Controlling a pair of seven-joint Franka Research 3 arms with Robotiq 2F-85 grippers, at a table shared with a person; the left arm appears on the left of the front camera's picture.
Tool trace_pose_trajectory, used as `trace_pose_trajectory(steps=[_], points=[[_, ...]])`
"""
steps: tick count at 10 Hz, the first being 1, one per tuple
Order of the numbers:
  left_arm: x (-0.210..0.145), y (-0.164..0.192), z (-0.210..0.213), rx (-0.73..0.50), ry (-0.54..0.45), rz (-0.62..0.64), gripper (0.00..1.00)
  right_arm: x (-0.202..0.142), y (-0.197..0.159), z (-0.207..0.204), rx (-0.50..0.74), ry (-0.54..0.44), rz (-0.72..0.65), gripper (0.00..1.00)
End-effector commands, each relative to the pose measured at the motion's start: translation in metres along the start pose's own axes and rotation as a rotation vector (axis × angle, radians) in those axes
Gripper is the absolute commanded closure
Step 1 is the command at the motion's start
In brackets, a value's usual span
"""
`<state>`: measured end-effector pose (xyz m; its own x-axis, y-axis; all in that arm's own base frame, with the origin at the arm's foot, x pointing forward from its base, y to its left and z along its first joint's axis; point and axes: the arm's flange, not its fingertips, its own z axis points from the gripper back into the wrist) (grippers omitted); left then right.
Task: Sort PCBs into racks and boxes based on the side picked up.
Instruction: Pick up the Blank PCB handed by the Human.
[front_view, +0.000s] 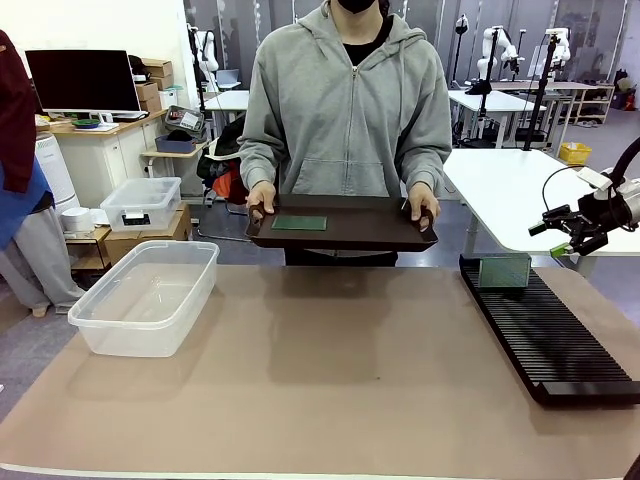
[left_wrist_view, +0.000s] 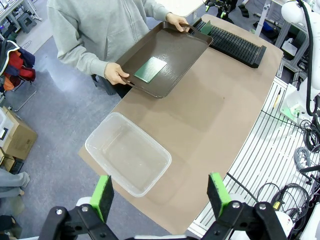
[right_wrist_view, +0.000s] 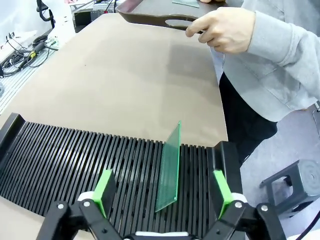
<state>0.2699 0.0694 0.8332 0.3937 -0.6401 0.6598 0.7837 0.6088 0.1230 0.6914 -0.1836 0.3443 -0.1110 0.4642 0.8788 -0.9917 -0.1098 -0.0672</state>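
L fingers (left_wrist_view: 103, 197) & R fingers (right_wrist_view: 105, 190) wide; PCB (right_wrist_view: 169, 170) upright in rack (right_wrist_view: 75, 155), other PCB (front_view: 299, 223) on tray (front_view: 370, 235).

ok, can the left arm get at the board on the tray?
Probably yes: the board lies uncovered on the tray, the person's hands grip only its ends, and the open left gripper has a clear path.

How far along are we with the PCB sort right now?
Done: one PCB stands upright in a slot of the black rack. In hand: nothing. The right gripper is open with its fingers clear of that board, and the left gripper is open and empty. Left: the second PCB lies flat on the brown tray that the person holds, and the clear tub has nothing in it.
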Motion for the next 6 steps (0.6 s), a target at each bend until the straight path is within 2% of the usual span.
trace_pose_trajectory(steps=[1, 3, 4, 6], points=[[0.0, -0.001, -0.001, -0.002, -0.001, 0.006, 0.0, 0.037, 0.009, -0.002, -0.03, 0.037, 0.06, 0.0], [0.0, -0.001, -0.001, -0.002, -0.001, 0.006, 0.0, 0.118, 0.038, 0.009, 0.012, 0.124, 0.181, 0.0], [0.0, -0.001, -0.001, -0.002, -0.001, 0.006, 0.0, 0.146, 0.047, 0.012, -0.011, 0.125, 0.185, 0.0], [0.0, -0.001, -0.001, -0.002, -0.001, 0.006, 0.0, 0.19, 0.06, 0.027, -0.073, 0.113, 0.085, 0.0]])
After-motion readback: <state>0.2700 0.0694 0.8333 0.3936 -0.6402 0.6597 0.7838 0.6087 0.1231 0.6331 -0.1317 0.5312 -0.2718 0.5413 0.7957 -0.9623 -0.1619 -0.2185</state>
